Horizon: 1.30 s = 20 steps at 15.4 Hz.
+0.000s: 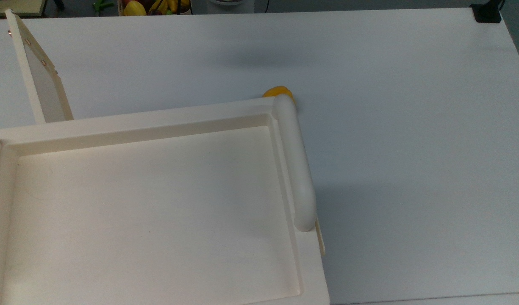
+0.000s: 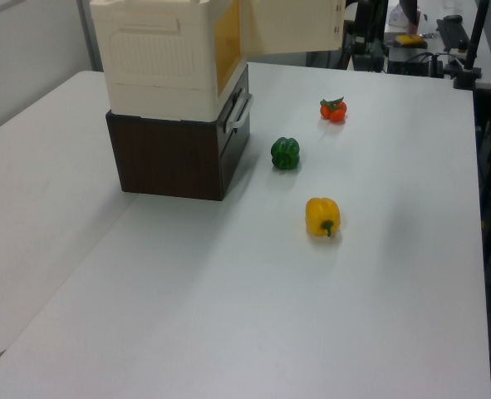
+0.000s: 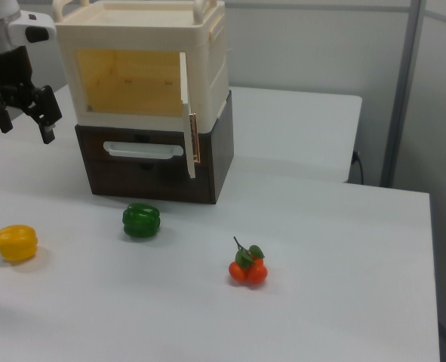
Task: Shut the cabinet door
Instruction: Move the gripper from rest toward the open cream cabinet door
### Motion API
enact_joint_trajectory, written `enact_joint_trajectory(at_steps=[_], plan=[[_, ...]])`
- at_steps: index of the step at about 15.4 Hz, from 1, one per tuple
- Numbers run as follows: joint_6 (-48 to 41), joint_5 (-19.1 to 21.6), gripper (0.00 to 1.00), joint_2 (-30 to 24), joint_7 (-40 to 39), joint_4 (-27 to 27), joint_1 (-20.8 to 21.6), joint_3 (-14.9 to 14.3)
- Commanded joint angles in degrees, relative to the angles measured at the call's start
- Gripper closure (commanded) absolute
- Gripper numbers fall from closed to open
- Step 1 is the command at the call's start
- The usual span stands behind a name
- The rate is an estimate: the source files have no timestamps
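The cabinet (image 3: 207, 68) is a cream box on a dark brown base, and its recessed top (image 1: 149, 203) takes up the top view's lower left. The cabinet door (image 3: 186, 113) stands swung wide open, edge-on in the right view. It is a flat panel in the left view (image 2: 291, 25) and juts from the top view's upper left (image 1: 43, 80). The open front shows a yellowish wooden inside (image 3: 132, 83). My gripper (image 3: 26, 124) hangs open and holds nothing. It is beside the cabinet on the right view's left, well apart from the door.
On the white table (image 2: 228, 316) in front of the cabinet lie a green pepper (image 3: 141, 220), a yellow pepper (image 3: 16, 243) and a red-orange tomato cluster (image 3: 247, 269). The brown base has a drawer with a cream handle (image 3: 143, 151).
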Motion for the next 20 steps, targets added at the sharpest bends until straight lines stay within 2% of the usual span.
enact_joint_trajectory(at_steps=[1, 5, 6, 7, 9, 10, 11, 12, 15, 17, 20], plan=[[1.29, 0.91, 0.0, -0.59, -0.03, -0.83, 0.01, -0.5], [1.29, 0.91, 0.0, -0.59, -0.38, -0.83, -0.08, -0.5], [1.29, 0.99, 0.04, -0.59, -0.38, -0.74, -0.26, -0.59], [1.29, 1.0, 0.21, -0.59, -0.81, -0.65, -0.43, -0.59], [1.2, 2.22, 0.73, -0.77, -3.53, -0.65, -0.61, -0.68], [1.12, 4.14, 0.81, -0.86, -3.54, -0.48, -1.05, -1.11], [1.03, 6.07, 0.95, -1.03, -3.89, -0.48, -2.09, -1.2], [0.85, 7.05, 1.0, -1.12, -3.89, -0.48, -2.71, -1.29], [0.15, 7.06, 1.0, -1.47, -3.54, -0.48, -3.51, -2.51], [-1.08, 7.41, 1.0, -1.82, -3.98, -0.57, -4.21, -4.97], [1.8, 7.24, 1.0, -0.69, -6.95, -0.57, -5.61, -7.79]])
